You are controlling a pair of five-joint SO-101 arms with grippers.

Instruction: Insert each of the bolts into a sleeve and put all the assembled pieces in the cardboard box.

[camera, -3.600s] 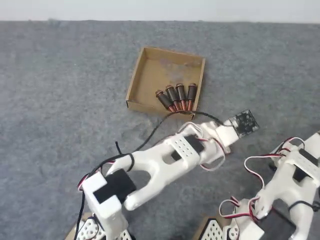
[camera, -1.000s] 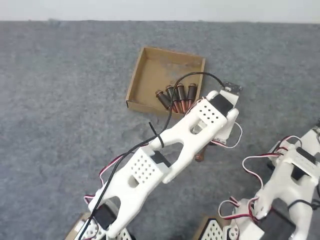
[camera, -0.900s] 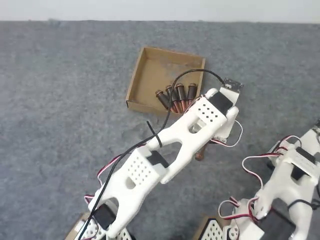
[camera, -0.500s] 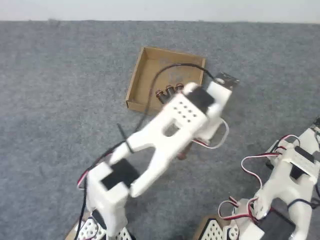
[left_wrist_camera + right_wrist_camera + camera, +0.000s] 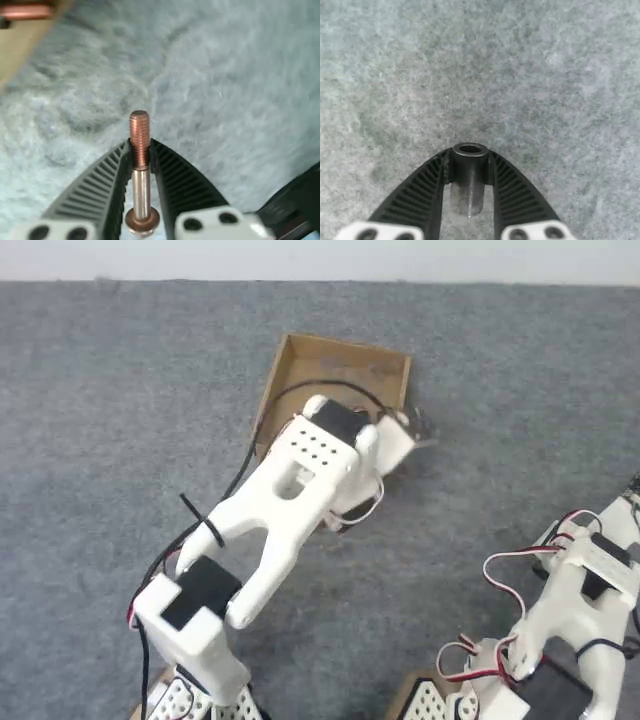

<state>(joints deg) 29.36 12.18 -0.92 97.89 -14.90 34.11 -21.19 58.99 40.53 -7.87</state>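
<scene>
Copper-coloured metal is clamped in the left end effector (image 5: 140, 146). The bolt (image 5: 139, 130) is held by its shank between closed jaws, with its long axis laid along the fingers, its head toward the wrist and its threaded tip pointed outward over the grey tabletop (image 5: 100, 440). The dark sleeve (image 5: 469, 172) is gripped likewise in the right end effector (image 5: 469, 156), its open bore at the end farther from the wrist. Insertion is judged to be the step in hand and not yet made. The left arm (image 5: 300, 470) is seen over the near side of the cardboard box (image 5: 272, 392), toward the far edge. The right arm (image 5: 580, 590) is by the near right corner, well apart. Next, tip and bore must be brought together with both axes lined up.
</scene>
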